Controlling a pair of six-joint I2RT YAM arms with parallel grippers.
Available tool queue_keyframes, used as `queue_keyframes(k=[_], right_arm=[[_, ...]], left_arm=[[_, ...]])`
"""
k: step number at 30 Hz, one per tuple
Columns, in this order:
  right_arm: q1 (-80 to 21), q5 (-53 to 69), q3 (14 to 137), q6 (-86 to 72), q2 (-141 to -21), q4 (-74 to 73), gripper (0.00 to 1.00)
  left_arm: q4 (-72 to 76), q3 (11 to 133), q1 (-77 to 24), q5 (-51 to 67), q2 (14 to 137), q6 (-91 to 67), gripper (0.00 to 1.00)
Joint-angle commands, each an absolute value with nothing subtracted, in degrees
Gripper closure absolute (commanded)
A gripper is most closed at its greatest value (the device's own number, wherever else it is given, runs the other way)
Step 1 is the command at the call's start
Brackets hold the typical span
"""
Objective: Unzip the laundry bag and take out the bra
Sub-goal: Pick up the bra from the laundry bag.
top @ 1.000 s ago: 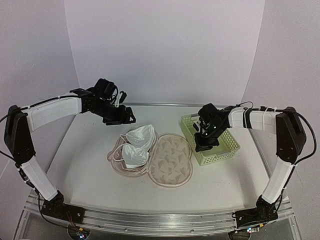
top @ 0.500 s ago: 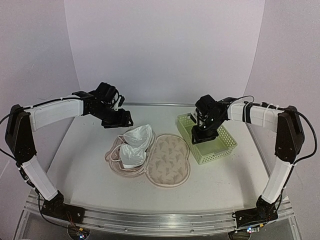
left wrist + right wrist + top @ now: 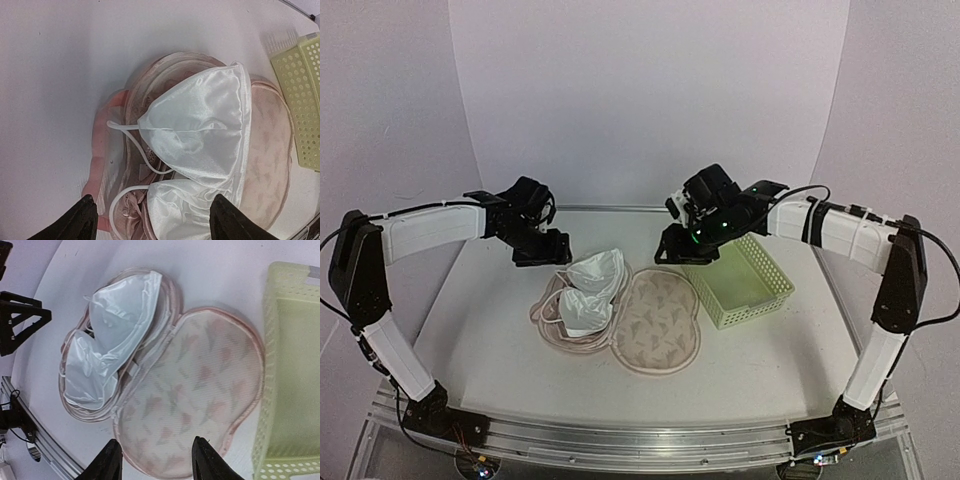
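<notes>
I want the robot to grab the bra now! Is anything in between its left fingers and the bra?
Nothing visible is. The beige leaf-printed fabric laundry bag lies unzipped and folded open, and the shiny white two-cup bra sits bare on one half of it. The left fingers hang open right over it.

The beige, leaf-printed fabric laundry bag point(image 3: 658, 325) lay spread open on the white table point(image 3: 485, 345), and the soft white two-cupped bra point(image 3: 590, 292) rested on its left half. The left gripper point(image 3: 542, 248) hung just beyond the bra. The right gripper point(image 3: 680, 250) hovered by the far-left corner of the pale yellow-green plastic lattice basket point(image 3: 748, 312).
</notes>
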State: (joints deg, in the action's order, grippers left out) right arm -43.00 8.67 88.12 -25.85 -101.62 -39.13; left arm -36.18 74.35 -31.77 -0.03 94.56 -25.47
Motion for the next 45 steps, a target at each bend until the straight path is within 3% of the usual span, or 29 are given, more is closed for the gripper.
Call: queue_keyframes(k=[1,16,30,45], right_arm=[[-44.8,14.4,90.8,-35.6,-106.8,-30.0,0.51],[-48.4,24.1,94.6,-52.1,-123.2,-16.4,0.51],[-49.4,23.5,95.1,-54.9,-125.1,-15.2,0.51],[-49.4,22.1,95.2,-58.0,-126.9,-14.2,0.51]], left_arm=[[-35.9,72.7,-30.2,-1.1,91.1,-26.9,0.23],[-27.5,62.2,-30.0,7.5,91.3,-29.1,0.34],[-23.8,59.5,-30.0,10.7,93.8,-29.4,0.58],[-21.8,58.0,-30.0,12.4,96.6,-29.4,0.68]])
